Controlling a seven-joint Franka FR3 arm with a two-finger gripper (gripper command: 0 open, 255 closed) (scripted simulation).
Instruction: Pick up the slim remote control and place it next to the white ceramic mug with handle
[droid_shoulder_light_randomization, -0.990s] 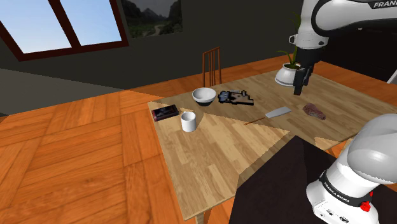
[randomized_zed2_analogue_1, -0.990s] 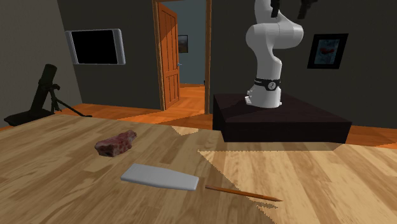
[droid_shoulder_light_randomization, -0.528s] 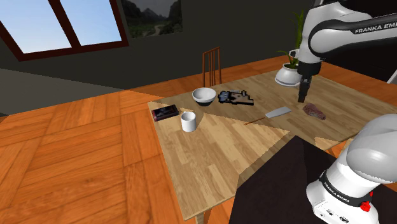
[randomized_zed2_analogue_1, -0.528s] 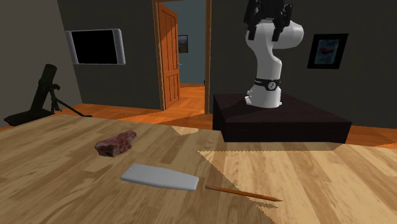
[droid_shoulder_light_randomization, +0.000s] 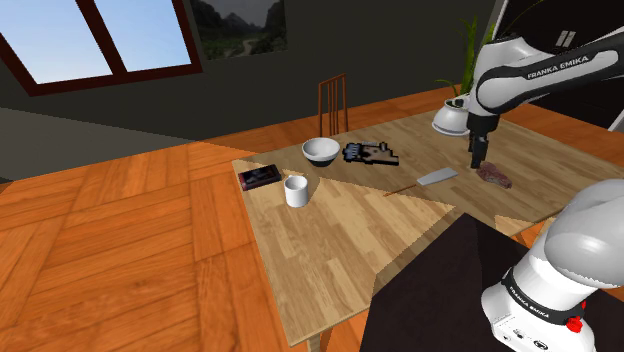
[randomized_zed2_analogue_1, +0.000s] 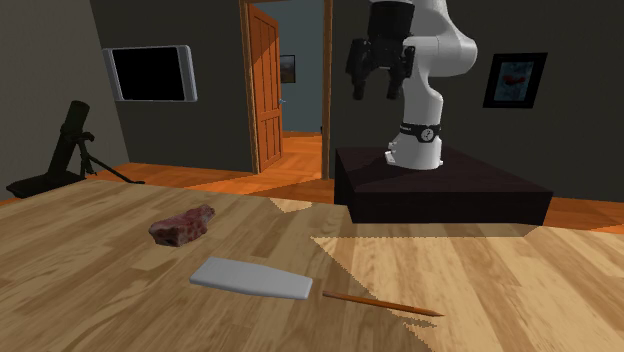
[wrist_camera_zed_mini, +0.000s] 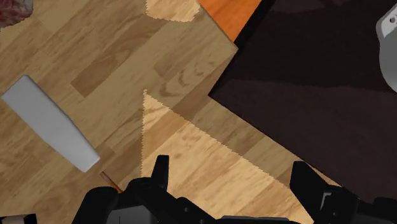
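Below our gripper and off to one side, the slim grey remote lies flat on the table, its long axis slanted across our wide-open, empty jaws.

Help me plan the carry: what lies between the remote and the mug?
Shoulder view: a thin brown stick beside the remote, then bare table up to the mug.

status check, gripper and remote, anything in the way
Gripper open, empty, above the table. Remote flat, untouched; mug across the table. Pencil beside remote on the mug's side.
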